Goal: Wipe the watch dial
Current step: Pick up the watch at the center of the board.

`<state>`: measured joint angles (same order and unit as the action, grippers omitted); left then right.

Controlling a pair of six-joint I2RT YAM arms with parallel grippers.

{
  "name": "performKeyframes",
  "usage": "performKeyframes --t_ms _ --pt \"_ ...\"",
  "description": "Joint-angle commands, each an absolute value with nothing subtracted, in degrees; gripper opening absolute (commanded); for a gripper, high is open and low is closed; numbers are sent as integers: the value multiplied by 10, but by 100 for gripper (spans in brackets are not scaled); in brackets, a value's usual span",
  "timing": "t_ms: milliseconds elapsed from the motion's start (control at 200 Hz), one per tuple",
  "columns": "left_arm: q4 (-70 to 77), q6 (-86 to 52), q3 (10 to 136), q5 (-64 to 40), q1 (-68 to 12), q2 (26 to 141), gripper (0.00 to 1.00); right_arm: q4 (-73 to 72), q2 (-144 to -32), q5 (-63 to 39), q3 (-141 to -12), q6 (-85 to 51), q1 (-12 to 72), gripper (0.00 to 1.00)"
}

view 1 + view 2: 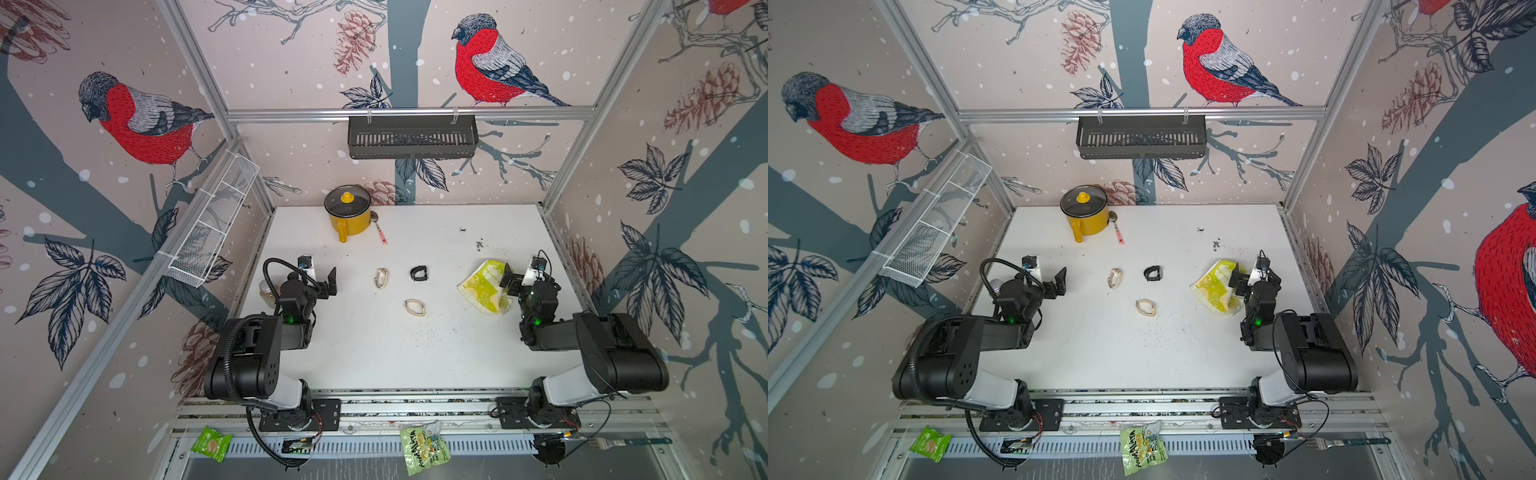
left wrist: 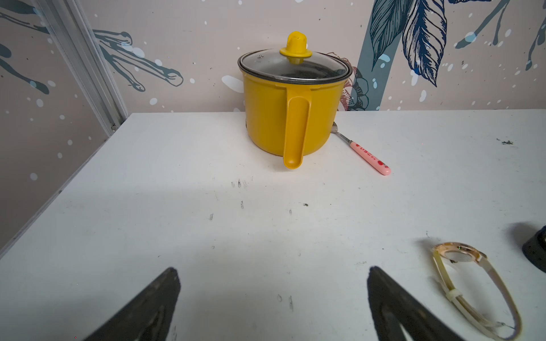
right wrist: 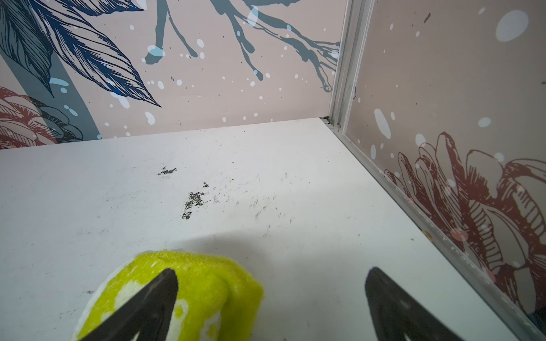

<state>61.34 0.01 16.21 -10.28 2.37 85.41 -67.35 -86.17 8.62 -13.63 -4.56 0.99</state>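
Three watches lie mid-table in both top views: a beige-strapped one (image 1: 381,277) (image 1: 1115,277), a black one (image 1: 419,273) (image 1: 1153,273), and a second beige one (image 1: 414,307) (image 1: 1146,308). The left wrist view shows the first beige watch (image 2: 459,256) with a rose-gold case, dial tilted up. My left gripper (image 1: 330,283) (image 2: 273,274) hangs open to its left, holding nothing. A yellow-green and white cloth (image 1: 484,291) (image 3: 206,280) lies crumpled at the right. My right gripper (image 1: 508,279) (image 3: 271,276) stands open over the cloth's edge, one finger above it.
A yellow lidded pot (image 1: 347,212) and a pink-handled spoon (image 1: 380,232) stand at the back. Dark crumbs (image 1: 480,245) speckle the table's right rear. A jar (image 1: 266,291) sits behind my left arm. A black shelf (image 1: 411,137) and a white wire basket (image 1: 212,224) hang on the walls.
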Motion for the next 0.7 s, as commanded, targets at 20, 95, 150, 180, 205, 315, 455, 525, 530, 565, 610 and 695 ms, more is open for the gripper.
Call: performKeyframes --t_ms 20,95,150,180,205,315,455,525,530,565,610,695 --pt "625 2 165 -101 24 854 98 -679 -861 82 -139 -44 10 100" --pt "624 2 165 -101 24 854 98 -680 -861 82 -139 -44 10 99" --pt "624 2 165 -101 23 854 98 -679 -861 82 -139 -44 10 100" --pt "624 1 165 -101 24 854 98 -679 -861 82 -139 -44 10 100" --pt "624 2 165 -101 23 854 98 -679 -861 82 -139 -44 9 100" --pt "623 2 166 -100 23 854 98 -679 -861 82 -139 -44 9 99" --pt "623 2 167 -98 23 854 98 -677 -861 81 -140 -45 9 100" --pt "622 2 166 -98 22 854 98 -679 -860 81 -138 -44 10 99" --pt "622 2 166 -98 22 853 98 -679 -860 81 -137 -44 10 100" --pt "622 2 165 -98 21 853 98 -683 -858 83 -135 -44 11 99" --pt "623 3 165 -93 20 852 98 -685 -856 102 -133 -45 15 100" --pt "624 4 163 -82 15 850 98 -683 -842 126 -129 -44 24 100"
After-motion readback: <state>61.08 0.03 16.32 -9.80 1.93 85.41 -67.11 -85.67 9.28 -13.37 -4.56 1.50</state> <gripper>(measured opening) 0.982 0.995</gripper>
